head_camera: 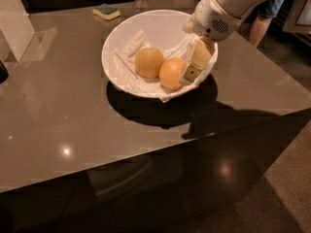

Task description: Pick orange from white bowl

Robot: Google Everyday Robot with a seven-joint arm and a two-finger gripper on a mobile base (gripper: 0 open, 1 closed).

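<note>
On the brown table (pixel 58 130), the paper-lined white bowl (pixel 160 21) is seen. The orange (pixel 170 73) is held in its near right part, with the gripper (pixel 190 71) lowered right against it; the jaws are spread. A paler fruit (pixel 148 62) is set touching the orange's left side, and a sponge (pixel 106 11) is seen beyond.

Glossy brown table (pixel 58 130), light glints; dark floor (pixel 286 193); dim room behind. Pincer (pixel 183 76) above bowl's right side.
</note>
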